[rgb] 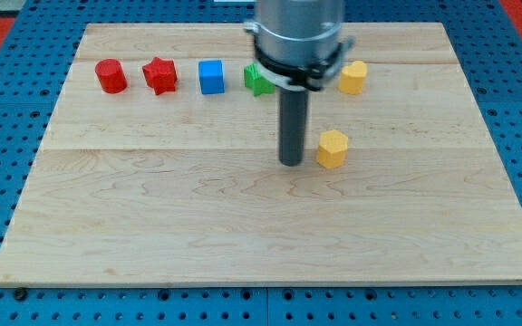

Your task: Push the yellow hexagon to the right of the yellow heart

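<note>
The yellow hexagon (332, 148) lies on the wooden board right of centre. The yellow heart (352, 77) lies above it, near the view's top, slightly further right. My tip (291, 162) rests on the board just left of the yellow hexagon, with a narrow gap between them. The arm's grey body hangs over the top middle of the board and hides part of the row of blocks.
A row of blocks runs along the board's top: a red cylinder (111, 76), a red star (159, 75), a blue cube (210, 77) and a green block (257, 80) partly hidden by the arm. The wooden board (152, 226) lies on blue pegboard.
</note>
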